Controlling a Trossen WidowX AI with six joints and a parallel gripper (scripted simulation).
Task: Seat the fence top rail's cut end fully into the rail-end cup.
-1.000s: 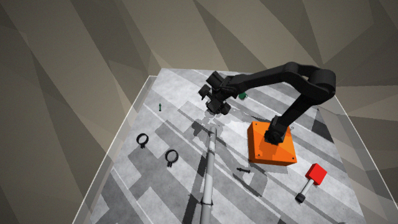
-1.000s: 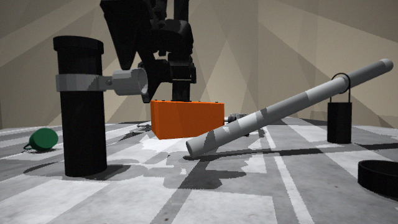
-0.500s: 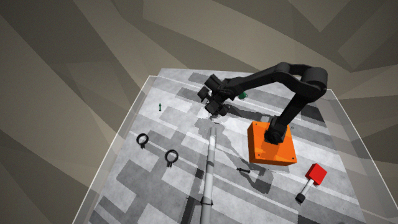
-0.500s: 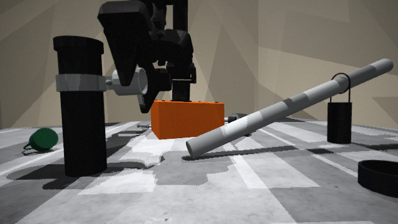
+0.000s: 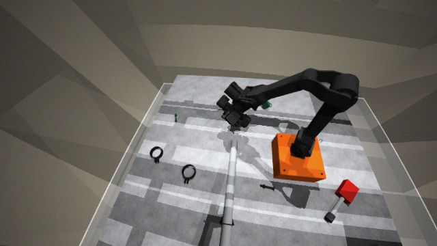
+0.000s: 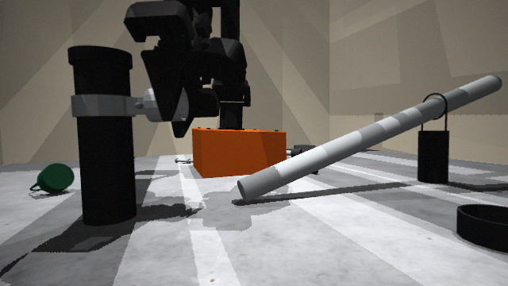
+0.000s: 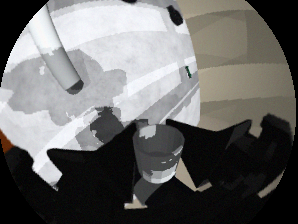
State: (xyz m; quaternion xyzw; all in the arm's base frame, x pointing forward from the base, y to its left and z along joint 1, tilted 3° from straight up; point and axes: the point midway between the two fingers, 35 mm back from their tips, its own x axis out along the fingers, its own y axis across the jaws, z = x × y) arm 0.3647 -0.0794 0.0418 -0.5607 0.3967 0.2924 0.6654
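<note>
The big black post stands upright. Its grey brace band sits high, below the post cap. The rail-end cup hangs on the band, its mouth facing the rail's side. My gripper is shut on this cup, one finger on either side. The grey rail slopes through the wire loop cap on a short black post. Its cut end is low near the floor, apart from the cup and my fingers. The top view does not show the cup clearly.
The orange base box stands beside the rail. A red-headed mallet and a dark bolt lie near it. A green cup-like thing lies behind the big post. A low black ring lies at the right.
</note>
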